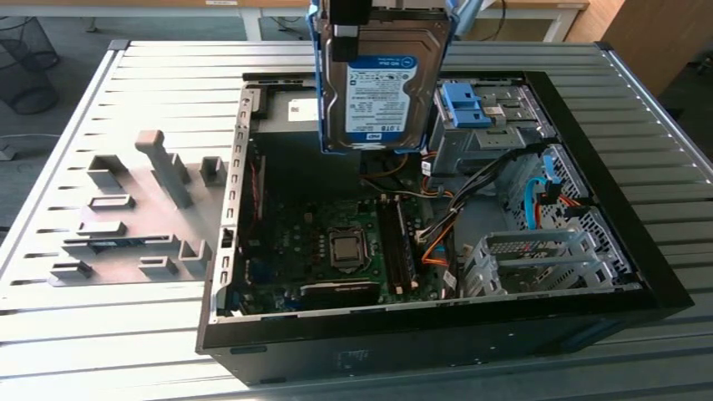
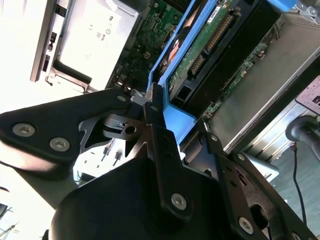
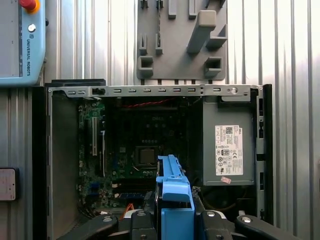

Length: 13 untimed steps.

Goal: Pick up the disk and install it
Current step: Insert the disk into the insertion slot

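Nearest the lens in the second wrist view, the gripper (image 2: 160,107) is pinching the disk (image 2: 200,50) by its blue rail (image 2: 180,122). In the exterior view the disk (image 1: 379,92) is hanging upright over the computer case (image 1: 446,342), well apart from the drive cage (image 1: 535,263). In the first wrist view I am looking past that rail (image 3: 172,195) onto the motherboard (image 3: 125,150). I am judging it mid-carry; seating is calling for squared rails.

With the disk (image 1: 373,83) clamped in my gripper (image 2: 159,112), I hung in open air above the open case (image 1: 423,342), nothing beside me, while beneath me cables (image 1: 440,238), the blue bracket (image 1: 466,107) and the drive cage (image 1: 535,259) crowded the way down, the motherboard (image 1: 334,225) lying barer.
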Tool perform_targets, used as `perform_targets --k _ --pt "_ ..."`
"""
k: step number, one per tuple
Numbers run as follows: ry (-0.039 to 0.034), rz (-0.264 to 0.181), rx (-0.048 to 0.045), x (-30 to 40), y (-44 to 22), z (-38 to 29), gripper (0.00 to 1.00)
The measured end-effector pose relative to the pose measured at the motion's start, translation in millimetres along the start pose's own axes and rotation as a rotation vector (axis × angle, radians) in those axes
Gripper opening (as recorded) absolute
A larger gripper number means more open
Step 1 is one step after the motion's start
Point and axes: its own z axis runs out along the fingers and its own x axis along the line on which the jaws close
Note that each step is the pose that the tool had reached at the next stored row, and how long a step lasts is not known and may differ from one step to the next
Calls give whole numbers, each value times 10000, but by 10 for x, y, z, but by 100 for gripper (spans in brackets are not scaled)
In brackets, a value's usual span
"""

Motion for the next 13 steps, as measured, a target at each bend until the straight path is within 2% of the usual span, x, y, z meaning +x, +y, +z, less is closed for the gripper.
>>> perform_targets --k 5,7,10,13 --pt "10 0 0 54 -3 2 36" --pt "12 1 0 56 -28 2 36" --pt "12 0 -6 57 -107 0 36" --pt "11 1 -10 54 -224 -2 36"
